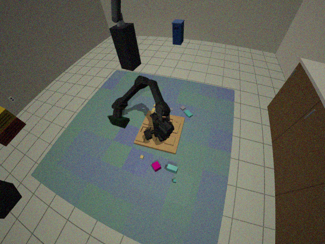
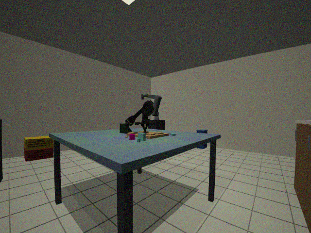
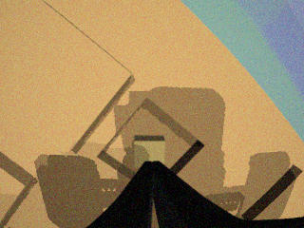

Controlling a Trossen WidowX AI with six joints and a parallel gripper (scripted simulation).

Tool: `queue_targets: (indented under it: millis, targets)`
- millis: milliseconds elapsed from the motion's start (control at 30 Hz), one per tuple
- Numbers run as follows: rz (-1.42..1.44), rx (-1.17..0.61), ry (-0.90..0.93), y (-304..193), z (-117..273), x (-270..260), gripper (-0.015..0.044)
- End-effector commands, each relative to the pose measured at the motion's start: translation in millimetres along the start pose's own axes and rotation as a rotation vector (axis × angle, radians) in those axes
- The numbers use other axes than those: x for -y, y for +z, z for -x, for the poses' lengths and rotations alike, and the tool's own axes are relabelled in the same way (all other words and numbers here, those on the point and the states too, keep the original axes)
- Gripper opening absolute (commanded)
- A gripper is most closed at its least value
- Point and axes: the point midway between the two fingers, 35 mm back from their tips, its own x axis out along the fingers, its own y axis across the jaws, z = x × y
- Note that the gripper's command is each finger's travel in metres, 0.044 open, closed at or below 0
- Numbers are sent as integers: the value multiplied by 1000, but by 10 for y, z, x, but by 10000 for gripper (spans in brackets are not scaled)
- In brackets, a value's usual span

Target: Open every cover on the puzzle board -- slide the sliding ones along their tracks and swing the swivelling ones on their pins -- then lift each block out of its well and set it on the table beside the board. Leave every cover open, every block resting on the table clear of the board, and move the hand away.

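The tan puzzle board lies in the middle of the table; it also shows in the exterior view (image 2: 150, 135). My gripper (image 1: 157, 135) hangs low over the board's middle, fingers shut and empty. In the wrist view the shut fingertips (image 3: 152, 171) point at a square well (image 3: 152, 140) that holds a pale yellow-green block (image 3: 150, 151). The well's cover stands off it. On the table in front of the board lie a magenta block (image 1: 156, 165), a cyan block (image 1: 171, 168), a small teal block (image 1: 173, 180) and a small yellow block (image 1: 141, 156).
A grey block (image 1: 182, 107) and a teal block (image 1: 188, 113) lie by the board's far right corner. The arm's base (image 1: 118, 120) stands left of the board. A brown cabinet (image 1: 299, 147) stands to the right of the table.
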Motion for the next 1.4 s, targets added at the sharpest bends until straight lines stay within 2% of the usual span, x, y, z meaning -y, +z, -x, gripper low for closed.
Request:
queue_targets:
  millis: [0, 900, 1367]
  targets:
    - [-7, 1, 6, -1, -46, 7, 0]
    - [-6, 0, 6, 41, -190, 14, 0]
    - [-7, 1, 6, 36, -126, 14, 0]
